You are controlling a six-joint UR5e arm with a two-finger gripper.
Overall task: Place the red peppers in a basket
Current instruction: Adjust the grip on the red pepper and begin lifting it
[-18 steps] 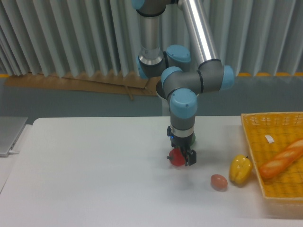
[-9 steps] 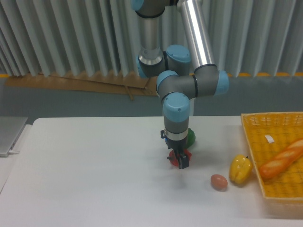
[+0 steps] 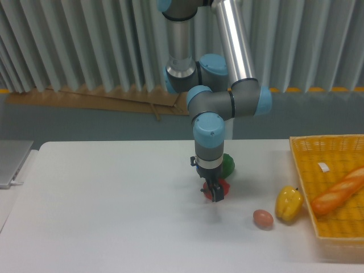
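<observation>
White table (image 3: 114, 199), mid-centre: red pepper (image 3: 222, 188) under the gripper (image 3: 214, 193), jaws not yet closed on it, resting on the surface; green pepper (image 3: 227, 165) at 12 o'clock behind; basket (image 3: 301, 170) well apart at 3 o'clock.

A single fixed camera stood in front of the table (image 3: 102, 205), looking slightly down across it toward the ribbed wall (image 3: 68, 45). The gripper (image 3: 214, 192) sat near mid-frame at middle distance, basket (image 3: 298, 165) cropped far to its right.
</observation>
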